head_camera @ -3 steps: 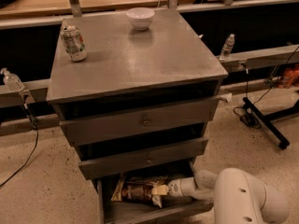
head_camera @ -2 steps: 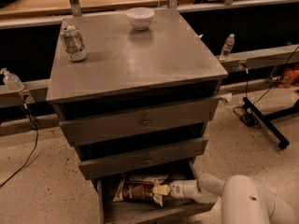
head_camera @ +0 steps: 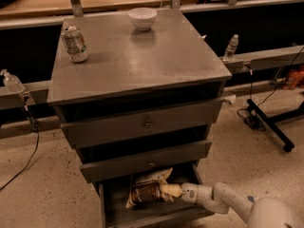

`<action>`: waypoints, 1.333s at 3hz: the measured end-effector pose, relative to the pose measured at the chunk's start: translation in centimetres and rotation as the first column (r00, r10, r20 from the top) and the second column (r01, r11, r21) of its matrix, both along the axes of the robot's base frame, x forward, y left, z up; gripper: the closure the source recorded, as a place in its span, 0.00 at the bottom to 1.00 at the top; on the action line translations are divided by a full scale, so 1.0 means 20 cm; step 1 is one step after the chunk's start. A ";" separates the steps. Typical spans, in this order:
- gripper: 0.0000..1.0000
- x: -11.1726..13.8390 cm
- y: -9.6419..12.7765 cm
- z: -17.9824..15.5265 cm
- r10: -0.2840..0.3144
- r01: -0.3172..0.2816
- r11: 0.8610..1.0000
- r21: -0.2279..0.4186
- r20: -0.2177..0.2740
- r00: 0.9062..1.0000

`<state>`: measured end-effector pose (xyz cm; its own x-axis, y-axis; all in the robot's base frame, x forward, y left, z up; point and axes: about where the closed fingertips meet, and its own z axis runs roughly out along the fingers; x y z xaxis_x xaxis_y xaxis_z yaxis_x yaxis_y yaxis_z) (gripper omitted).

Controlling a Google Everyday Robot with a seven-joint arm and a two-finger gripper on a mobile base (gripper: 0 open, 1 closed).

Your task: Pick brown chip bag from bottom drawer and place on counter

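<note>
The brown chip bag (head_camera: 146,190) lies in the open bottom drawer (head_camera: 114,208) of the grey cabinet, with its cream edge raised toward the drawer above. My gripper (head_camera: 172,190) reaches into the drawer from the right. It is shut on the right end of the bag. The white arm (head_camera: 228,203) comes in from the lower right corner. The counter (head_camera: 137,56) is the cabinet's flat grey top, well above the gripper.
A silver soda can (head_camera: 75,43) stands at the counter's left and a white bowl (head_camera: 142,18) at its back. The two upper drawers (head_camera: 142,125) jut out much less than the bottom one. A black stand leg (head_camera: 268,125) and cables lie on the floor to the right.
The bag's left end has drawn to the right and its top edge has risen, bunching toward my gripper. The arm has shifted slightly back to the right.
</note>
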<state>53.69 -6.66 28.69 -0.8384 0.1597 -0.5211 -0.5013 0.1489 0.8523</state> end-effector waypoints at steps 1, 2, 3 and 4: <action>1.00 -0.08 -0.09 0.21 0.010 -0.012 1.000 0.028 0.087 0.996; 1.00 -0.15 -0.17 0.40 0.038 -0.037 0.999 -0.005 0.155 0.987; 1.00 -0.20 -0.29 0.70 0.068 -0.038 0.993 -0.114 0.277 0.958; 1.00 -0.19 -0.36 0.92 0.109 -0.036 0.978 -0.205 0.359 0.927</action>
<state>49.81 -13.84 47.09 -0.5886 -0.0276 -0.8080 -0.7881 0.2423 0.5658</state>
